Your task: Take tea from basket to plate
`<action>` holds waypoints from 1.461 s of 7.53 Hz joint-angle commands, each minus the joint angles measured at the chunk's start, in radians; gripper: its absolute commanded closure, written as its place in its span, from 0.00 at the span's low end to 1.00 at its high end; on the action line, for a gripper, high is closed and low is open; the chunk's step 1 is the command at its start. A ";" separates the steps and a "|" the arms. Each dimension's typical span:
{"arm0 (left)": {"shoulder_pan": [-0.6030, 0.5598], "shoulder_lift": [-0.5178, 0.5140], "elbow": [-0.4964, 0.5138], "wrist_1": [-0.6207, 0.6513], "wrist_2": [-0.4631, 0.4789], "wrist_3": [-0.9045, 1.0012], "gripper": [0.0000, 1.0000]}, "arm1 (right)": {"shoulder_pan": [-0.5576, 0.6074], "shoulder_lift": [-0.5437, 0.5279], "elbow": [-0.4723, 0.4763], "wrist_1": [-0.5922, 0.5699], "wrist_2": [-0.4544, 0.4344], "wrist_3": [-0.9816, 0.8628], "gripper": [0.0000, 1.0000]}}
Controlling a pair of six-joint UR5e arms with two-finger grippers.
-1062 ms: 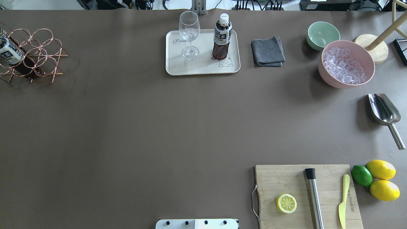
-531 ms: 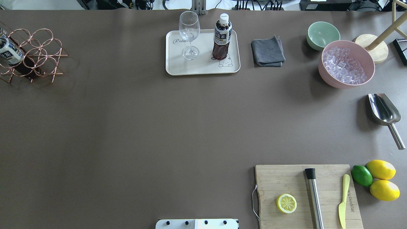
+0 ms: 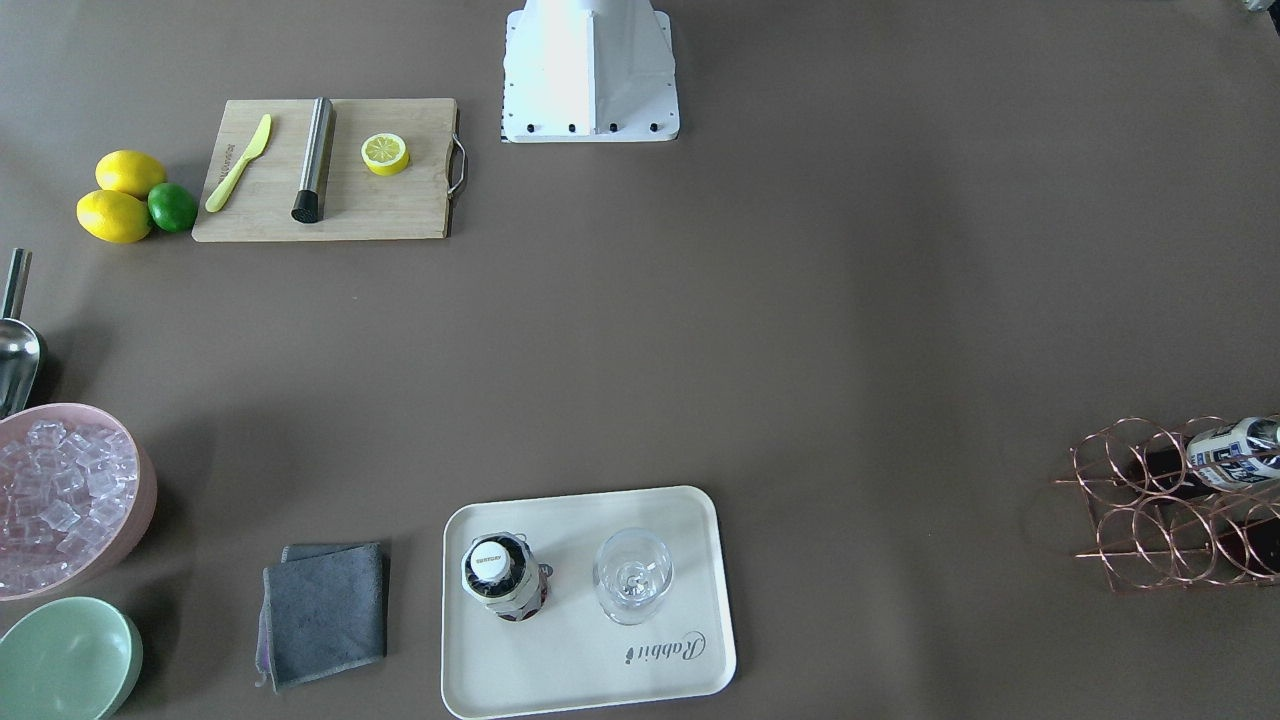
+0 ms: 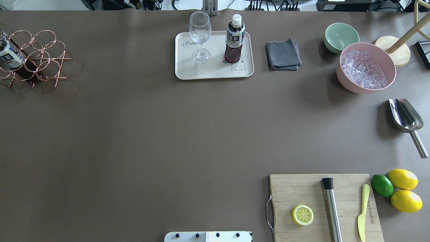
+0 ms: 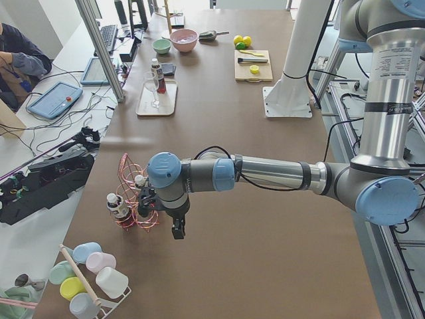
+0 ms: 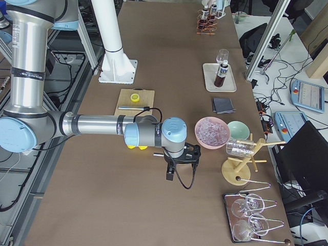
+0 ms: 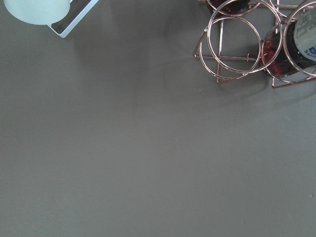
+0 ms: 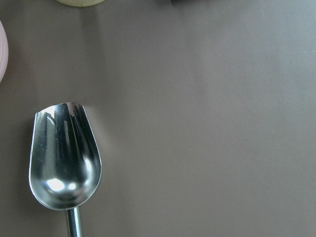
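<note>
Overhead exterior: wineglass (image 4: 200, 37) beside tea (image 4: 234, 40)

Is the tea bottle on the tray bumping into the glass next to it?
Apart. The front-facing view looks down on both, and a strip of bare tray shows between the tea bottle and the wine glass.

Silver-grey tubular arms (image 5: 272, 174) with pale-blue joint caps (image 5: 164, 169).

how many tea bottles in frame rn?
3 tea bottles: one upright on the cream tray beside the wine glass; two standing in the copper wire rack, one label showing, one cut off by the left wrist view's edge. More could be hidden.
</note>
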 commanded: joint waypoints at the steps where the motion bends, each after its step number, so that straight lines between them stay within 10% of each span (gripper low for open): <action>1: 0.000 0.002 0.001 0.000 -0.001 0.000 0.02 | 0.000 -0.001 0.000 0.000 0.000 0.000 0.00; 11: 0.006 0.012 0.006 -0.025 0.000 -0.003 0.02 | 0.000 -0.002 0.001 -0.002 0.000 0.000 0.00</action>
